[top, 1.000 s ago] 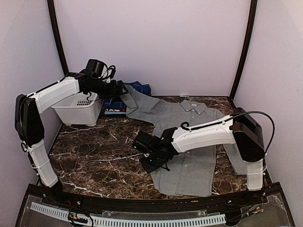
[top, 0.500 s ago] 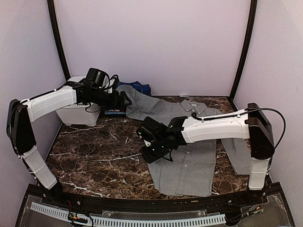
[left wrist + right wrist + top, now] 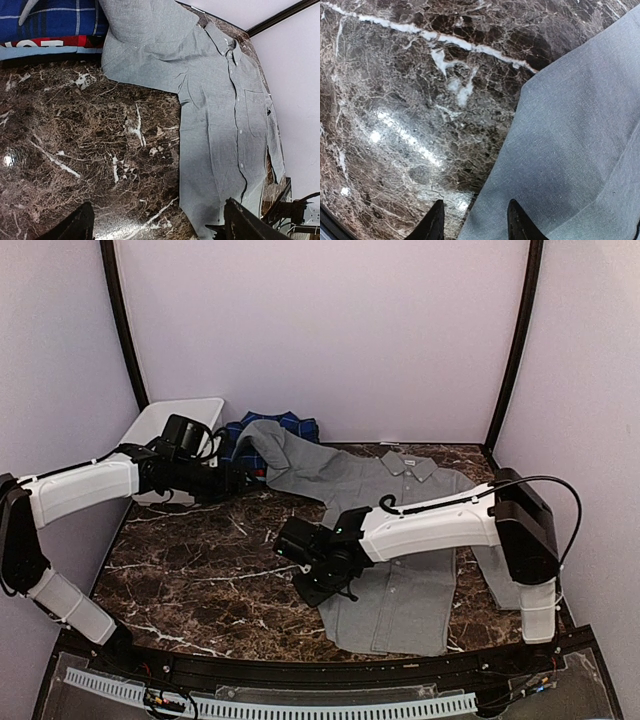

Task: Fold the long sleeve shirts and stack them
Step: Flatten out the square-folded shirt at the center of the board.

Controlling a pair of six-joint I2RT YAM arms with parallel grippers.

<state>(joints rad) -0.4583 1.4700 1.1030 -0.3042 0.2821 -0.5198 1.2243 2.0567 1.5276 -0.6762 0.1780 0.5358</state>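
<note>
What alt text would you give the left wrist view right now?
A light grey button-up shirt lies flat on the dark marble table, one sleeve reaching a blue plaid shirt at top left. The left gripper hangs open over bare marble beside the grey shirt, holding nothing.

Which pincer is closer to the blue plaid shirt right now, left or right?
Left. The left pincer sits just beside the blue plaid shirt at the back; the right pincer is farther forward, at the side edge of the grey shirt.
</note>
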